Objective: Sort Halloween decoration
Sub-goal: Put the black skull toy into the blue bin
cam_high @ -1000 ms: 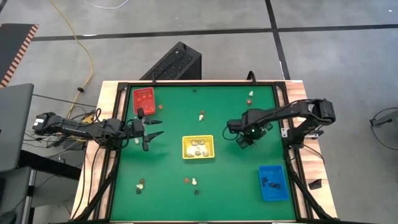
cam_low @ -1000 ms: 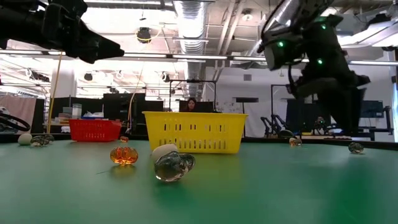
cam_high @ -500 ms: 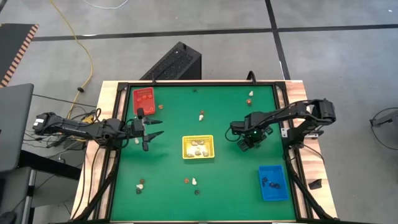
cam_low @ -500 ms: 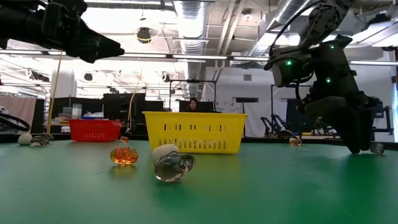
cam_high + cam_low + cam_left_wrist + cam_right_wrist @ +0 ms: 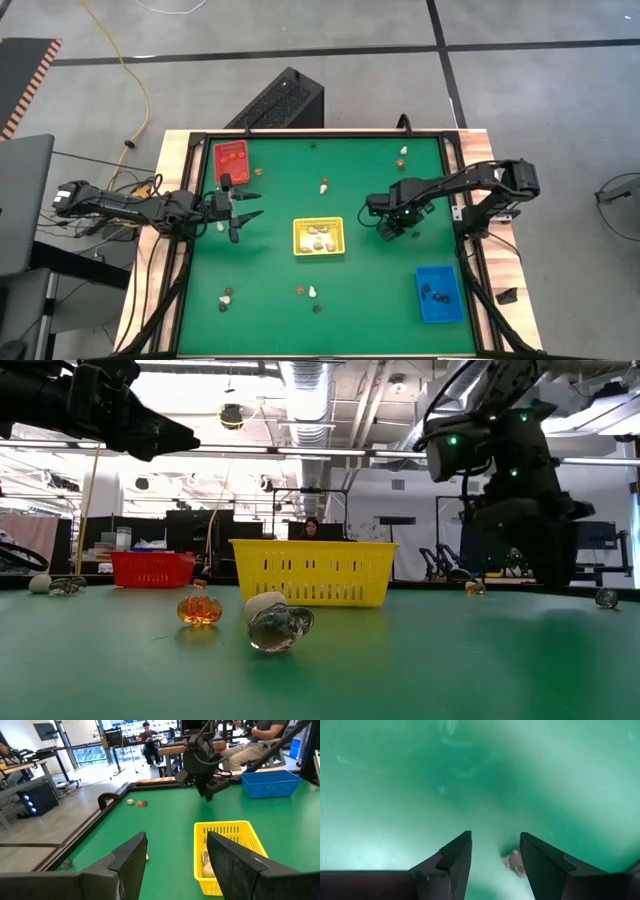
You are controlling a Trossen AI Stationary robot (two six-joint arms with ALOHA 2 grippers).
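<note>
Fingers [image 5: 455, 860] of the right gripper [image 5: 388, 229] stand parted over bare green table [image 5: 380, 290], nothing between them; a small pale trinket [image 5: 512, 862] lies on the felt just beside one fingertip, not clasped. Right gripper points down, between the yellow tray [image 5: 318, 237] and the table's right edge, up-table of the blue tray [image 5: 438, 293].

Left gripper [image 5: 243, 212] hangs at the left side, near the red tray [image 5: 230, 158], jaws spread wide and empty.

Halloween decoration scattered:
- cream pieces [image 5: 319, 241] inside the yellow tray
- dark pieces [image 5: 433, 293] in the blue tray
- orange-brown pieces [image 5: 232, 153] in the red tray
- loose ones on the felt: a pair near the far right corner [image 5: 402, 154], one cream piece up-table of the yellow tray [image 5: 323, 187], a cluster near the front left [image 5: 226, 298], another at front centre [image 5: 310, 294].

Low view: an orange pumpkin [image 5: 198, 608] and a clear skull-like piece [image 5: 279, 627] lie in front of the yellow tray.
</note>
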